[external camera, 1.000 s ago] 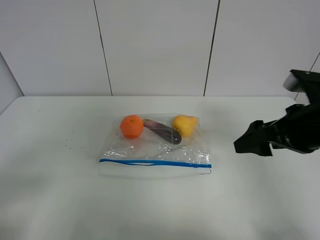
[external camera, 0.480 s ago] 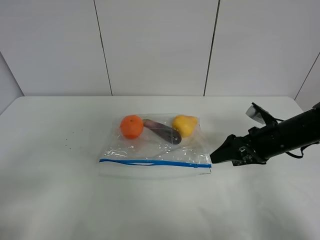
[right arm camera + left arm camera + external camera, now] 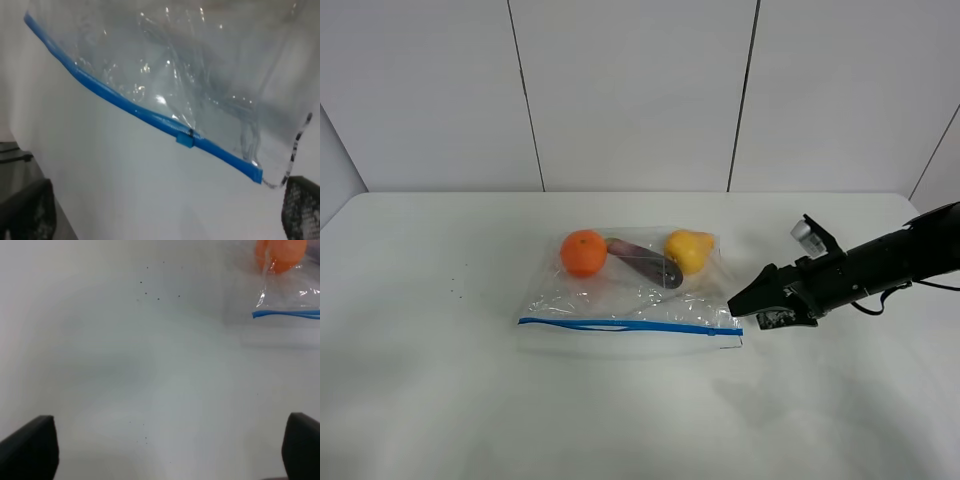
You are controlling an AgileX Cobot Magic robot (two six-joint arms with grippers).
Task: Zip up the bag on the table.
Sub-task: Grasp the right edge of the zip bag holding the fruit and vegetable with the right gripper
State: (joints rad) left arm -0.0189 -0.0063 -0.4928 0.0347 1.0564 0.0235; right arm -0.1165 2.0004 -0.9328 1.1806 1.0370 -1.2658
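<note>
Here the bag (image 3: 630,290) lies just beside the right tool (image 3: 740,310).

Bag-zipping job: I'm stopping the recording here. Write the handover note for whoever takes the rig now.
Left pincer: open, empty, over bare table beside the left corner of the bag.
Right pincer: open, empty, low at the right end of the blue zipper strip, no contact visible.
Bag: flat mid-table, orange, purple vegetable and yellow fruit inside; slider near that right end.
Done: no grip on the slider yet.
Left: pinch the slider, steady the bag, run it along the strip.
</note>
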